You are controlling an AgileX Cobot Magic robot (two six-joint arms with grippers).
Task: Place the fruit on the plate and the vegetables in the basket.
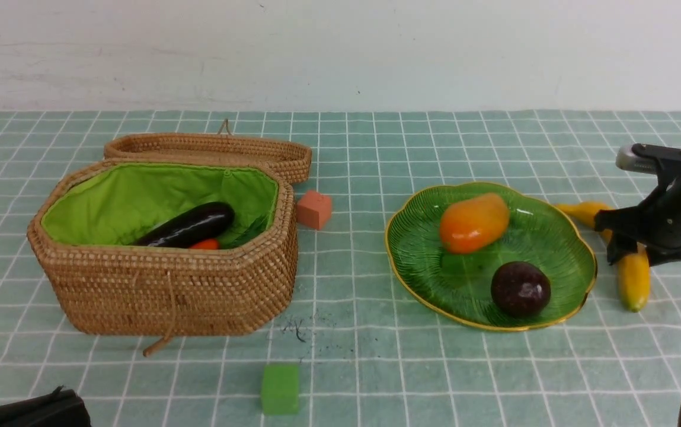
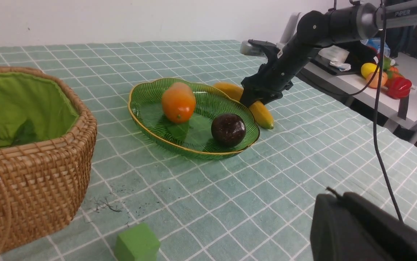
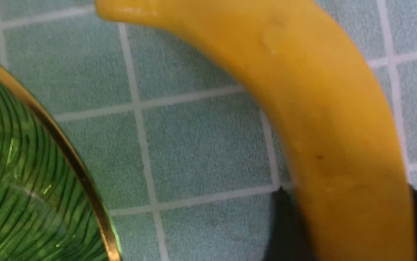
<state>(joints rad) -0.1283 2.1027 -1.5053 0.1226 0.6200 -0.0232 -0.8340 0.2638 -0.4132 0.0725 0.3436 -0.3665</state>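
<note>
Right gripper point(image 1: 633, 249) sits low over the banana point(image 1: 634, 279), with its jaws straddling the fruit near its middle; in our right wrist view a dark finger point(image 3: 284, 224) shows on each side of the yellow body, but we cannot tell whether they are pressing on it yet or merely flanking it. We see the banana lying on the checked cloth just outside the plate point(image 1: 577, 279), on the plate's right side, its long axis running from a far end near the rim toward us, curving gently. The relation that matters to us is that short hop: the plate lies directly to the left of the gripper, close beside it, so once the fruit is held we judge a small lift over the gold rim and a leftward shift will do. On the plate the mango point(image 1: 473, 222) and the mangosteen point(image 1: 520, 289) already rest, leaving free glass between and around them. Our right arm reaches in from the right edge, its wrist bent down toward the cloth. The left gripper point(image 2: 371, 232) shows only as a dark bulk in its own view, its state unreadable. The basket point(image 1: 162, 296) holds the eggplant point(image 1: 189, 225).
</note>
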